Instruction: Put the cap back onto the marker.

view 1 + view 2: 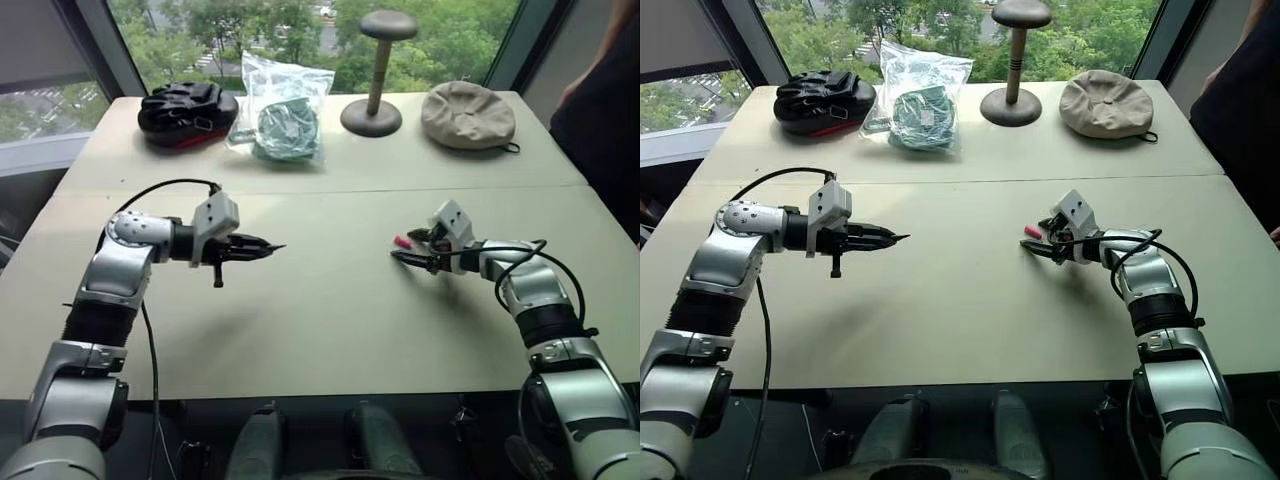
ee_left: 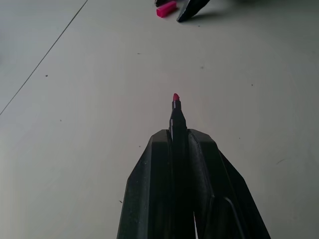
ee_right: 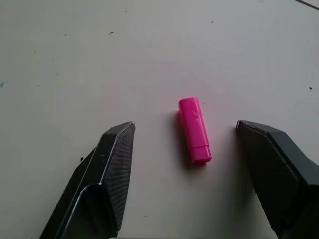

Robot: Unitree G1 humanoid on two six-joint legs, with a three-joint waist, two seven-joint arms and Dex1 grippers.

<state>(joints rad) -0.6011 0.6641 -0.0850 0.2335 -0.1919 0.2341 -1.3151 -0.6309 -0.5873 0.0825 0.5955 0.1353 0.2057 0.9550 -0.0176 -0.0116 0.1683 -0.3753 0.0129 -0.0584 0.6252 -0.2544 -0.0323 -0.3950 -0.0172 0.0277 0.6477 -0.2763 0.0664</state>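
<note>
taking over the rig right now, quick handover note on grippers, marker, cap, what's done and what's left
Left gripper: shut on the marker, held off the table with its pink tip bare and pointing toward the right gripper.
Right gripper: open, low over the table, one finger on each side of the cap, not touching it.
Cap: lying on its side on the table, not gripped.
Done: marker picked up, right gripper lined up on the cap.
Left: close on the cap, lift it, bring it to the marker tip and push it on.
</note>
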